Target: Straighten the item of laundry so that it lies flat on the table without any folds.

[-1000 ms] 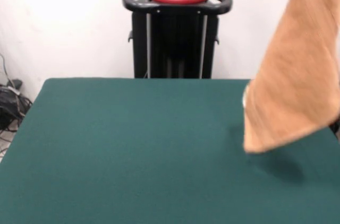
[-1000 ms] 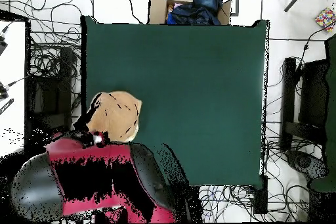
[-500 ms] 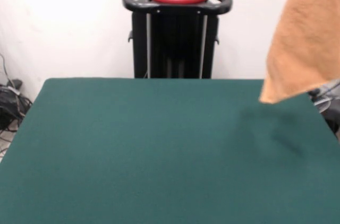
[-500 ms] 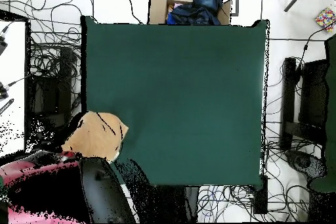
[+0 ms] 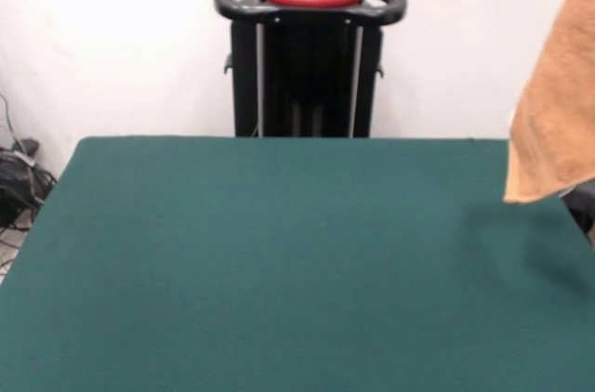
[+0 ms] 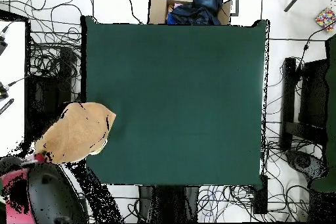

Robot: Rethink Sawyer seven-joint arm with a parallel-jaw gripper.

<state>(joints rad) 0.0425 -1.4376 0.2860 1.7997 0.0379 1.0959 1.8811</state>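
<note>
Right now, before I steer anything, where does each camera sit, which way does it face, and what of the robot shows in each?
Front view: across the table, facing the black pedestal with its red base; the towel hangs at the right edge.
Overhead view: above, looking straight down on the table; the red and black arm shows bottom left, the towel overhanging the table's left edge.
Shared: the table and towel, turned half round between views.

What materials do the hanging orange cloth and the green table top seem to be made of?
The towel looks like soft terry cloth: its orange-tan surface is matte and slightly fuzzy, and it hangs limp from the gripper. The table top seems covered in a felt-like fabric: dark green, even, with no shine. Neither can be confirmed by look alone.
</note>
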